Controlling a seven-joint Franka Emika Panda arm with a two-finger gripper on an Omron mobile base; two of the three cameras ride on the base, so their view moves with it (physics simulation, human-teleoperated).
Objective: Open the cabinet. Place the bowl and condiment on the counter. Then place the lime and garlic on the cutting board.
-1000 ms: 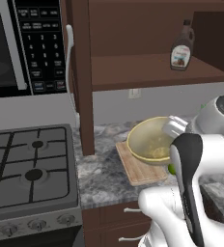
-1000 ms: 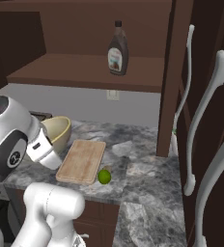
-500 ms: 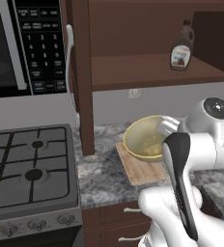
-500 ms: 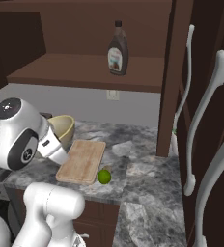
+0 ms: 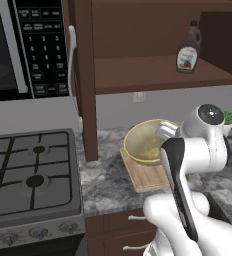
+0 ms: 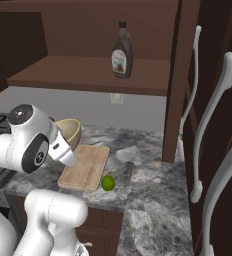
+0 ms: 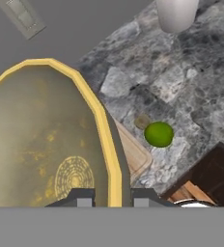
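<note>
My gripper [image 7: 111, 198] is shut on the rim of the yellow-olive bowl [image 7: 46, 140], one finger inside and one outside. The bowl [image 5: 145, 142] hangs tilted over the far left end of the wooden cutting board [image 5: 148, 177]. In the right base view my arm hides part of the bowl [image 6: 70, 131]. A green lime [image 6: 107, 182] lies on the counter by the board's [image 6: 85, 167] near right corner, also in the hand view as the lime [image 7: 159, 134]. The condiment [image 5: 189, 47], a brown syrup bottle, stands on the open cabinet's shelf [image 5: 153, 72]. I cannot make out the garlic.
The cabinet door [image 6: 180, 80] stands open to the right of the board, another door edge [image 5: 83, 75] to the left. A stove [image 5: 30, 175] and microwave [image 5: 23, 47] lie left. A white pot [image 7: 176, 12] with a plant [image 5: 229, 119] stands at the counter's back.
My arm has swung the bowl a little to the left, over the board's far end. The lime, board and bottle have not moved.
</note>
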